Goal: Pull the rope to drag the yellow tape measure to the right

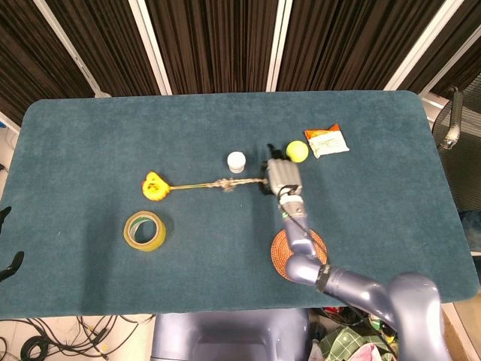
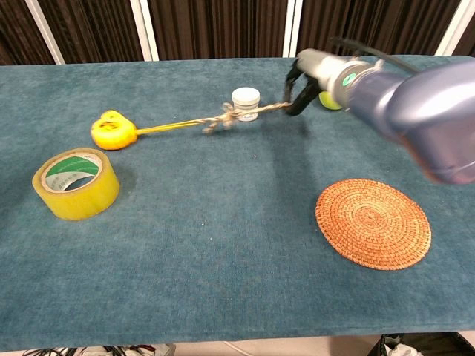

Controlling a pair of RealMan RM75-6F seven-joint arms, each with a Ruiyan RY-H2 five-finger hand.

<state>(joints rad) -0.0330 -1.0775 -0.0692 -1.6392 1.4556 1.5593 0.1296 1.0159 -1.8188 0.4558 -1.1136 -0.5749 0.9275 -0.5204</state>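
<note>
Right hand, grey with dark fingers, closed on the near end of the rope, seen from above in the head view; its fingers curl under the palm and the exact grip is blurred in the chest view. Left hand's fingertips show at the left edge of the head view. Rope: thin, pale, braided, with a frayed knot at mid-length, stretched taut and raised off the cloth toward the hand. Yellow tape measure, rounded plastic body, rests left of the desk's centre, tied to the rope's far end by a yellow cord. White jar, short and cylindrical, stands just behind the rope; whether they touch cannot be told. Roll of clear yellowish tape lies flat nearer the front edge, left of centre. Woven round coaster, orange-brown, is partly hidden by the forearm in the head view. Yellow-green ball and snack packet lie toward the back right; both are largely hidden in the chest view. Desk: teal, napped cloth
</note>
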